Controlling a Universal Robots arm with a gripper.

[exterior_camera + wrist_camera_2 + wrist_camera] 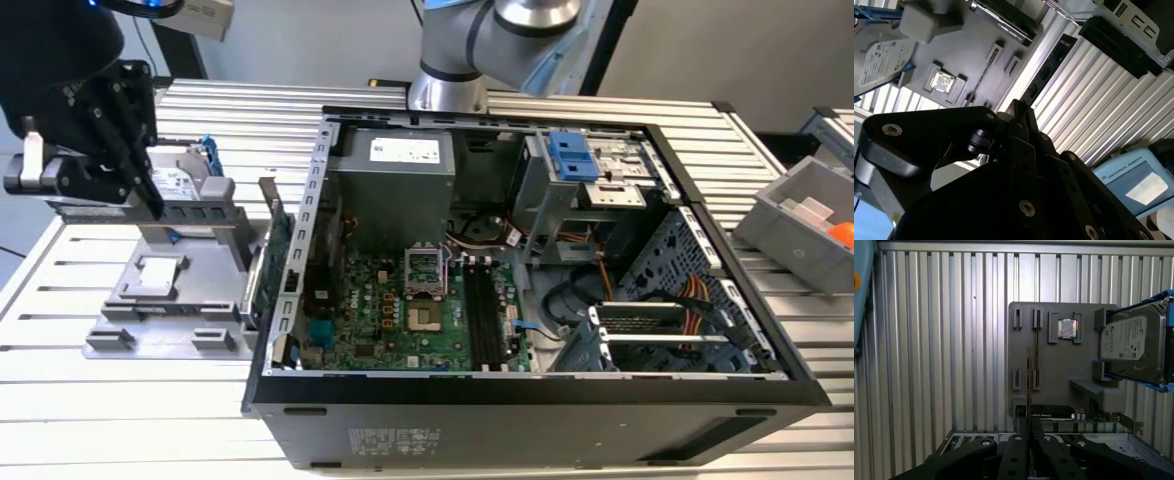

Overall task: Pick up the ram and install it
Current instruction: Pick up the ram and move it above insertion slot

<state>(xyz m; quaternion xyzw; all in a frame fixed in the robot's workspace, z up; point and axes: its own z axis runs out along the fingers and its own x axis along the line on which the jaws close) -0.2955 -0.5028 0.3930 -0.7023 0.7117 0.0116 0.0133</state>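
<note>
The ram is a thin stick seen edge-on, rising from between my closed fingers. In the second wrist view the ram appears as a dark strip with small chips running out from the fingertips. My gripper is shut on the middle of it. In the exterior view my gripper hangs at the exterior view's far left, above the grey holder plate and outside the open computer case. The motherboard's black slots lie inside the case, well off toward the exterior view's right.
The grey holder plate carries a silver hard drive in a blue-tabbed frame and a small square chip. A green expansion card stands against the case's outer wall. A grey bin sits at the far right.
</note>
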